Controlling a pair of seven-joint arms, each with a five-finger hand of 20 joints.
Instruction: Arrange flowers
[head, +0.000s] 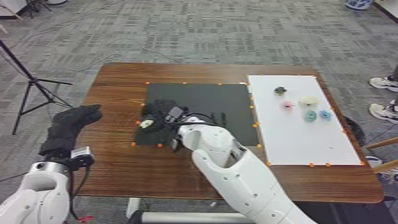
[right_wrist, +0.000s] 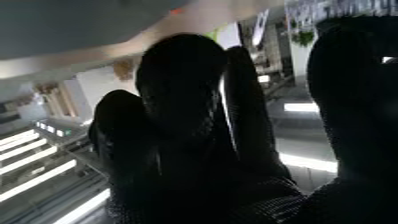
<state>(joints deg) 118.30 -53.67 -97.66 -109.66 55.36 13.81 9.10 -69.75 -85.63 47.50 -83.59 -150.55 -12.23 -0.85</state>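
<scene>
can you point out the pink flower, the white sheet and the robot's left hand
pink flower (head: 288, 105), head view, on its bloom
white sheet (head: 305, 142), head view, on its bare part
left hand (head: 75, 119), head view, on the back of its glove

A brown wooden table (head: 115, 170) bears a black mat (head: 204, 95) and, to its right, a white sheet (head: 306, 145), both edged with small orange markers. On the sheet's far half lie a dark flower (head: 280, 90), a pink flower (head: 288, 104), a cream flower (head: 308, 100), and, side by side, a teal flower (head: 310, 116) and a blue flower (head: 325, 114). The right robot hand (head: 162, 109) is over the mat's left part, a pale flower (head: 147, 123) right at it. The left robot hand (head: 75, 118) is by the table's left edge, near a black tripod (head: 32, 80).
</scene>
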